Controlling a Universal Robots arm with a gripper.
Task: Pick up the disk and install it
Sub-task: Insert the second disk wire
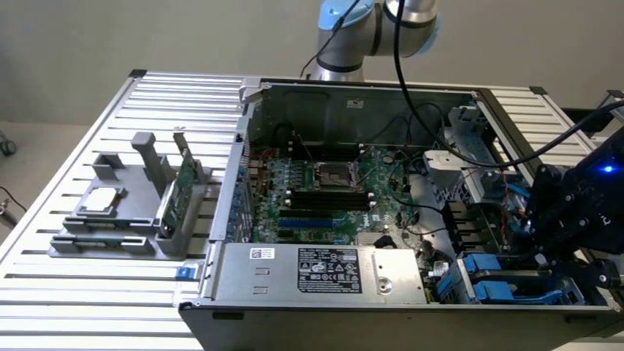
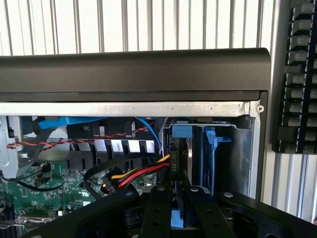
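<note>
Slatted metal table [image 1: 58, 292] w/ open PC case [image 1: 292, 303]; fingers [image 2: 181, 201] pinching blue-framed disk [image 2: 181, 148] in drive bay.

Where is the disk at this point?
The disk stands on edge in the drive bay at the computer case's near corner, at the exterior view's right, next to another blue carrier, directly beneath the tool.

Even, soft light fills the scene, bright on the slatted table [image 1: 58, 292] and dim inside the computer case [image 1: 341, 95]. A blue lamp glows on the arm's wrist [image 1: 609, 170]. The black fingers [image 2: 157, 208] look dark and slightly soft.
</note>
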